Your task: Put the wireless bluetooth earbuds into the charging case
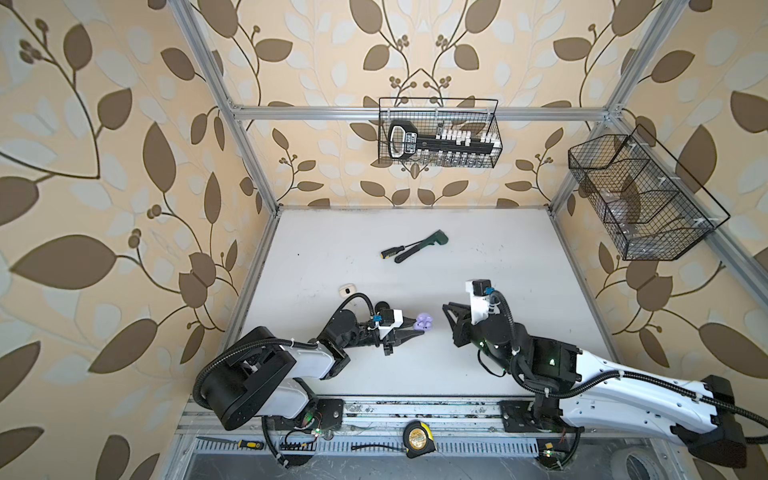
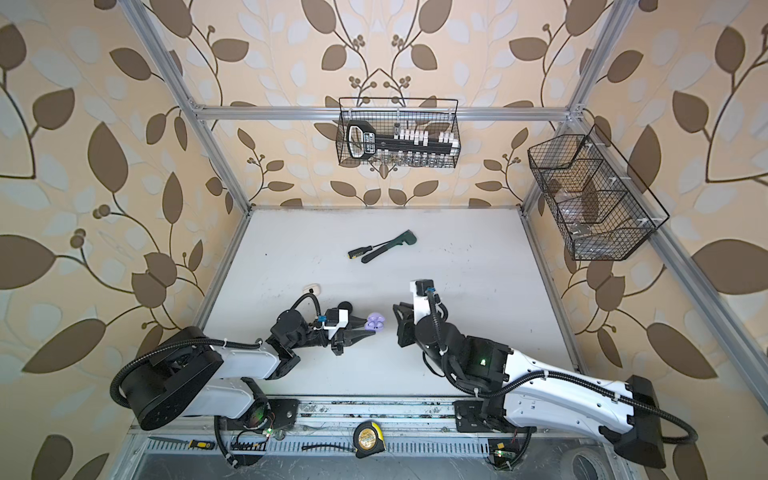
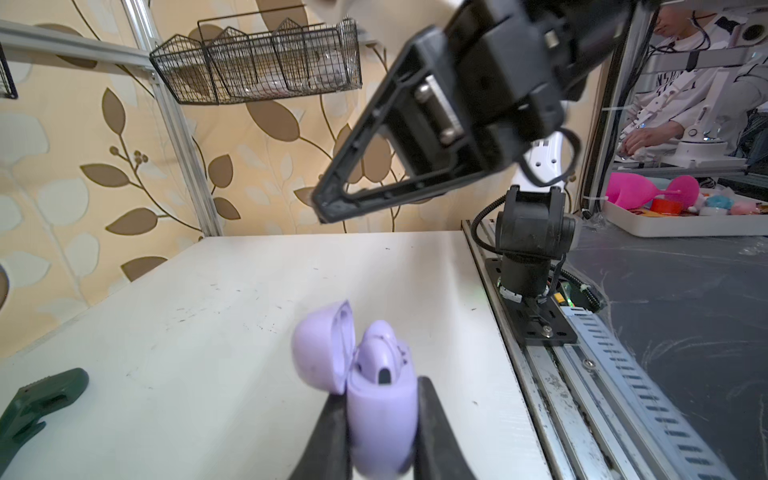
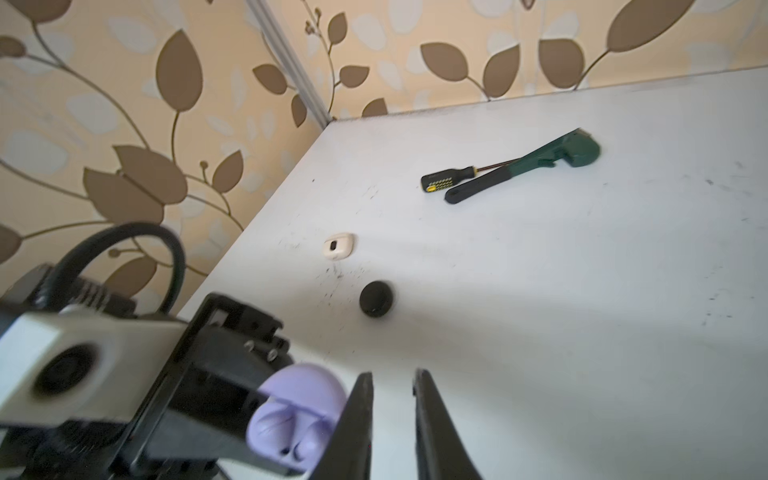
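Lilac plastic marks the charging case (image 3: 380, 432), which we find over the front middle of the tabletop (image 1: 498, 270), gripped around its lower body by the clenched jaws of the left gripper (image 3: 378, 388). Both top views show the case (image 1: 424, 322) (image 2: 375, 322) at the tip of that gripper (image 1: 414, 328). Its lid (image 3: 322, 345) is swung open to one side. In the right wrist view, somewhat blurred, we make out two lilac earbuds (image 4: 291, 440) seated in the wells of the case (image 4: 303, 386). The right gripper (image 4: 392, 374) has its jaws parted by a narrow gap with nothing between them. In a top view it (image 1: 448, 311) points toward the case from the right, near it but apart. A black rounded case (image 4: 376, 304), closed, lies on the tabletop behind the left wrist and is partly hidden by it in a top view (image 1: 381, 307). A cream case (image 4: 338, 246) (image 1: 348, 289) lies farther back, toward the left edge. Toward the back middle, a black-handled screwdriver (image 4: 446, 178) (image 1: 392, 251) lies alongside a green pipe wrench (image 4: 523, 166) (image 1: 419, 245). Two wire baskets hang from the frame, one (image 1: 438, 133) on the back rail and one (image 1: 640, 195) on the right. A tape measure (image 1: 417, 437) rests on the front rail.
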You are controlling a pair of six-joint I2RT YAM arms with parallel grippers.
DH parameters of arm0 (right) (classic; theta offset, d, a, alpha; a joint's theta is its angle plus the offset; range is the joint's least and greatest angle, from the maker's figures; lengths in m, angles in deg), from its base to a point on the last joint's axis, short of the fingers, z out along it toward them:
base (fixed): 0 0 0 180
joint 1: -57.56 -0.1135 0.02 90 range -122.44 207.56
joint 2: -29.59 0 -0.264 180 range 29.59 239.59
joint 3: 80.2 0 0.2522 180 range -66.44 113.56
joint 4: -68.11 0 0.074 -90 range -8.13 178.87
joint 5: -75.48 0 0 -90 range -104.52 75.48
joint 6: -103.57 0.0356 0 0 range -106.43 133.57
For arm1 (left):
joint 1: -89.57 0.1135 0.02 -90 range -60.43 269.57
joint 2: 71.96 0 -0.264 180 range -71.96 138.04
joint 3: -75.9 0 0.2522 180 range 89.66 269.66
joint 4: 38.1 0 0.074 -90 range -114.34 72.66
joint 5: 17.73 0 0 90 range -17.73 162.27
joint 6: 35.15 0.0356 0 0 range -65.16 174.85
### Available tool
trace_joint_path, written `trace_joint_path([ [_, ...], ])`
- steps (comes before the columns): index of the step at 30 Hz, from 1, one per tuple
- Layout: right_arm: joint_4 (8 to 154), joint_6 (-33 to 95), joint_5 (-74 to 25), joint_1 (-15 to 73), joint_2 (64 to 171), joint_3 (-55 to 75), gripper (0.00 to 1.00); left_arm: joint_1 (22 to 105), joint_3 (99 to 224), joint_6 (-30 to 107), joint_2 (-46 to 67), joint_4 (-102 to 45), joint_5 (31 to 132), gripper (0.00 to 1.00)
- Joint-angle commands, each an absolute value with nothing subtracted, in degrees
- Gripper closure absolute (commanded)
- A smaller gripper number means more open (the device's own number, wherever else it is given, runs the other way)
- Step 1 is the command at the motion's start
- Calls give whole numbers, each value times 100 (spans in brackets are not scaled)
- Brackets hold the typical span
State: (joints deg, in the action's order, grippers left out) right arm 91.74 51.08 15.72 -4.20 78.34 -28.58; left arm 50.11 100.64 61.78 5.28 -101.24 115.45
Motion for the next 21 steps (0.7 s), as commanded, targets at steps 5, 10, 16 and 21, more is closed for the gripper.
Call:
trace_joint_path([
  [5,8871,5219,-122,815,8550,-2927,77,4949,10183,6109,-150,-9658,11976,100],
  [10,8256,5164,-784,844,9139,-2892,76,4949,10331,6288,-595,-8719,12122,100],
  [16,7710,4989,-1020,556,9225,-2867,76,4949,10319,6324,-685,-8611,12139,100],
  [21,7453,4777,-978,239,9034,-2933,76,4949,10365,6328,-587,-8596,12164,100],
])
